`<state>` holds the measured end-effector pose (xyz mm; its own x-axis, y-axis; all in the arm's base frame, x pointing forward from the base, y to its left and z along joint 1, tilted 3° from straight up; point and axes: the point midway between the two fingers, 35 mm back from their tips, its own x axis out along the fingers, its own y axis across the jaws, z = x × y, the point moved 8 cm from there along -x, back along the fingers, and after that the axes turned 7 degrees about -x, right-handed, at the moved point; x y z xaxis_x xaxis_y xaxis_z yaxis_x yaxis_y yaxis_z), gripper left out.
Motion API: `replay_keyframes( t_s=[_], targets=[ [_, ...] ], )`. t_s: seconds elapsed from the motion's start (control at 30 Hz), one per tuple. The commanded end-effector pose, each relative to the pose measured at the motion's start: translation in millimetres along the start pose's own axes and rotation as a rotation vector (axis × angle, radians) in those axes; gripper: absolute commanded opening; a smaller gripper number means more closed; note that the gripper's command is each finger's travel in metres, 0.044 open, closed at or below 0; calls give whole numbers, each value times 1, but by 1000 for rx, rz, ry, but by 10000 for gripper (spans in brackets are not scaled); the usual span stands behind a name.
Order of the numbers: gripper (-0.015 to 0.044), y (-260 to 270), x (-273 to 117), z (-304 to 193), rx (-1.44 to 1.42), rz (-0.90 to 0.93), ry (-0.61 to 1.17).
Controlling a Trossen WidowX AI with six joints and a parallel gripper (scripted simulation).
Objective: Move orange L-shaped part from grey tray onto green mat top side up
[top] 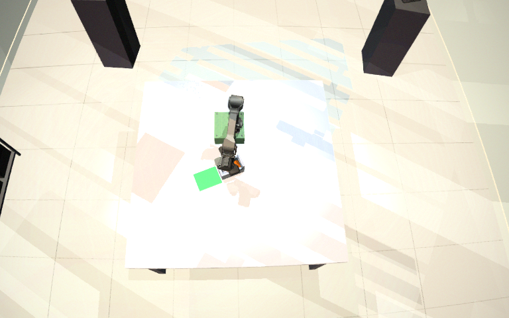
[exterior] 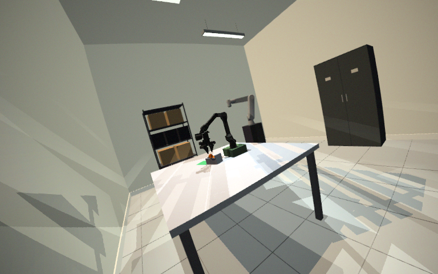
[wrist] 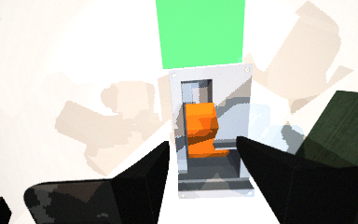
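Observation:
The orange L-shaped part [top: 236, 163] [exterior: 210, 156] [wrist: 201, 117] is tilted in the pocket of the grey tray [top: 227, 176] [exterior: 214, 160] [wrist: 233, 86]. Its end toward the mat is raised, and the L-shaped end is low in the pocket. The green mat [top: 207, 179] [exterior: 201, 162] [wrist: 203, 33] lies beside the tray with nothing on it. My gripper [exterior: 210, 152] [wrist: 202, 143] is open and empty, pointing down above the tray, with one finger to each side of the part in the wrist view. The arm hides some of the tray in the top view.
The arm stands on a green base block [top: 221, 125] [exterior: 235, 150] [wrist: 332, 135] behind the tray. The white table [top: 232, 232] [exterior: 200, 190] carries these things. A shelf [exterior: 169, 135] and a dark cabinet [exterior: 350, 100] stand away from the table.

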<state>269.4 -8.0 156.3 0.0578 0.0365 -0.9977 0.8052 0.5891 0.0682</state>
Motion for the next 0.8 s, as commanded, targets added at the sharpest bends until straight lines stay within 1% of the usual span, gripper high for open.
replay_keyframes(
  t_s=[0.0, 0.77],
  targets=[
    [280, 0, 9, -1, 7, -4, 8],
    [280, -1, 46, -2, 7, -4, 8]
  ],
)
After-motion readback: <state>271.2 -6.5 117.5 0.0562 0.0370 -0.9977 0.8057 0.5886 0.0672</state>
